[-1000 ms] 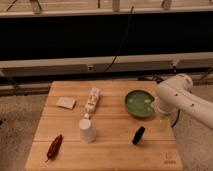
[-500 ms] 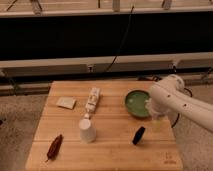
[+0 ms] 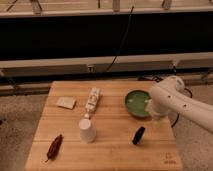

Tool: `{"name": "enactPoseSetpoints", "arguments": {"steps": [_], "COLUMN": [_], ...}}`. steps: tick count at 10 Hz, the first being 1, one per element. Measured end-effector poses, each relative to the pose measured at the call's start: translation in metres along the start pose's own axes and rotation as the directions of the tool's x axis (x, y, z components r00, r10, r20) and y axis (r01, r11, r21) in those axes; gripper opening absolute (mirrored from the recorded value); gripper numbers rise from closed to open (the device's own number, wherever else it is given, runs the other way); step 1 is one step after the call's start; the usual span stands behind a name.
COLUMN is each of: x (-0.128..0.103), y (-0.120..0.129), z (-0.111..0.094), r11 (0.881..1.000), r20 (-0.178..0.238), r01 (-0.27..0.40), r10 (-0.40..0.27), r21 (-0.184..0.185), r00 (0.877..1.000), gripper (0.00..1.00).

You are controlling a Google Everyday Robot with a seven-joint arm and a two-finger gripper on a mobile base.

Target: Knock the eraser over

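Observation:
The eraser (image 3: 138,135) is a small black block standing on the wooden table (image 3: 110,150), right of centre near the front, leaning a little. My white arm reaches in from the right, and its gripper (image 3: 149,110) hangs over the right rim of the green bowl (image 3: 134,102). The gripper is behind and slightly right of the eraser and apart from it. The arm's own body hides how the gripper's end stands.
A white cup (image 3: 87,130) stands left of the eraser. A dark red pepper-like thing (image 3: 54,146) lies at the front left. A pale beige pad (image 3: 66,102) and a long pale packet (image 3: 92,100) lie further back. A black cable runs behind the table.
The arm has moved slightly sideways and down, keeping the gripper over the bowl's right rim. The eraser and the other objects have not moved.

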Motion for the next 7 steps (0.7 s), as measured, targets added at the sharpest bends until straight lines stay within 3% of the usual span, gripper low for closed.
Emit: {"name": "enactPoseSetpoints", "arguments": {"steps": [2, 5, 7], "x": [-0.0006, -0.0026, -0.0023], "y": [0.0017, 0.0041, 0.0056], "z": [0.0013, 0.003, 0.0044], "r11": [1.0, 0.999, 0.998], "r20": [0.003, 0.014, 0.014], "r01": [0.022, 0.038, 0.053], "r10": [-0.022, -0.038, -0.053], "r21": [-0.003, -0.014, -0.017], "r00": [1.0, 0.999, 0.999], "gripper": [0.74, 0.46, 0.38]}}
